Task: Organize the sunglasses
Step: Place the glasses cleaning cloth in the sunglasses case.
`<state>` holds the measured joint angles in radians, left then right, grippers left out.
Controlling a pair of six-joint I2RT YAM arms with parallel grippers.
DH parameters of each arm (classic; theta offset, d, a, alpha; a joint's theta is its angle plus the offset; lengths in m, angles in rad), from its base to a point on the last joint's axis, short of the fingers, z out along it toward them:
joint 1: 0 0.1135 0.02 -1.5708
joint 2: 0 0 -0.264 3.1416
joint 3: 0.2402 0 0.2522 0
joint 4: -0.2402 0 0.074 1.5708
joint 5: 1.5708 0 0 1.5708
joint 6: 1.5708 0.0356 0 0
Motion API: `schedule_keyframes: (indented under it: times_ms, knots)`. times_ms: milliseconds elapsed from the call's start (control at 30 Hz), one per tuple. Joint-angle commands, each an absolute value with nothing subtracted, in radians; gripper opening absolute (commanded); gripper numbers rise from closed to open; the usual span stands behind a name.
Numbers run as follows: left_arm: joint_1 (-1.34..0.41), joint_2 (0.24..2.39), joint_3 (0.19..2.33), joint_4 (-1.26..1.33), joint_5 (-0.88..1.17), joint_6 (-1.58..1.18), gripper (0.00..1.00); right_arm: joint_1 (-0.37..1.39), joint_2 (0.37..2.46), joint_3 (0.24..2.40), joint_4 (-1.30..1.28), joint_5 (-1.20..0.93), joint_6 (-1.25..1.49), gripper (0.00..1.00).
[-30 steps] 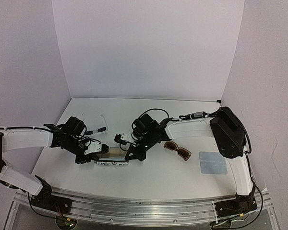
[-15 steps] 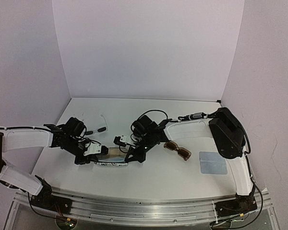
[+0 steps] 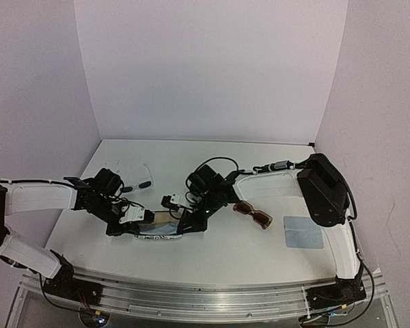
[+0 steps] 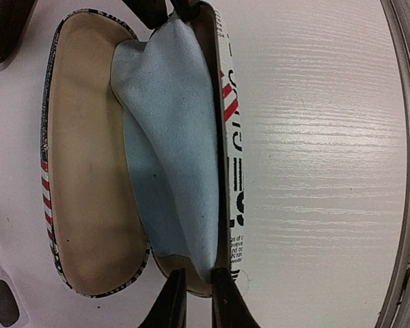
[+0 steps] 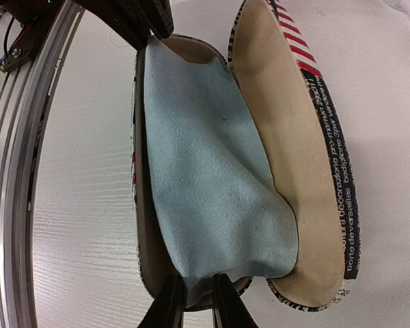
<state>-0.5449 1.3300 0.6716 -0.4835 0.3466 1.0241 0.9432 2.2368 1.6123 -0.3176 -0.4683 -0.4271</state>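
Note:
The white-framed sunglasses [image 3: 140,184] lie behind my left gripper [image 3: 132,220]; one dark lens [image 4: 1,302] shows in the left wrist view. Right of my right gripper [image 3: 185,223] lie the brown sunglasses [image 3: 253,214]. Between the grippers an open striped white case [image 3: 157,231] holds a light-blue cloth [image 4: 171,143], which drapes over its front half. My left gripper [image 4: 197,292] stands slightly open, one cloth corner resting against a finger. My right gripper [image 5: 191,295] has also parted a little, the opposite corner of the cloth [image 5: 212,191] still lying between its fingers.
A second light-blue cloth [image 3: 303,232] lies flat at the right, near the right arm's base. The metal rail [image 3: 191,290] runs along the table's near edge, close to the case. White walls enclose the table at the back and sides.
Both grippers have stayed nearly in place with the cloth, which now lies in the open case. Both pairs of jaws, shut on its corners before, have parted a little.

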Motion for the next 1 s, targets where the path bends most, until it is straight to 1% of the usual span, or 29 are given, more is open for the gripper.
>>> schedule_keyframes:
  times_ms: [0,167,333,567,733,767,800,900,967]
  knots:
    - [-0.543,1.309,0.696,-0.526,0.379,1.05,0.16,0.949,2.204,1.65,-0.339,-0.487,-0.434,0.2]
    - [-0.542,1.278,0.696,-0.535,0.379,1.061,0.23,0.948,2.179,1.643,-0.345,-0.491,-0.436,0.22]
    - [-0.543,1.272,0.703,-0.552,0.387,1.063,0.26,0.948,2.153,1.626,-0.351,-0.498,-0.446,0.25]
    - [-0.543,1.242,0.735,-0.603,0.416,1.084,0.37,0.947,2.121,1.638,-0.351,-0.516,-0.417,0.28]
    - [-0.543,1.237,0.805,-0.647,0.481,1.069,0.39,0.946,2.109,1.656,-0.35,-0.505,-0.365,0.3]
    - [-0.544,1.238,0.822,-0.653,0.508,1.061,0.39,0.945,2.113,1.666,-0.349,-0.494,-0.346,0.29]
    - [-0.544,1.242,0.837,-0.653,0.533,1.046,0.39,0.946,2.122,1.69,-0.347,-0.477,-0.319,0.25]
    - [-0.542,1.267,0.868,-0.627,0.559,0.993,0.35,0.959,2.182,1.782,-0.336,-0.391,-0.159,0.1]
    - [-0.542,1.266,0.852,-0.604,0.553,0.998,0.34,0.988,2.22,1.823,-0.334,-0.341,-0.142,0.03]
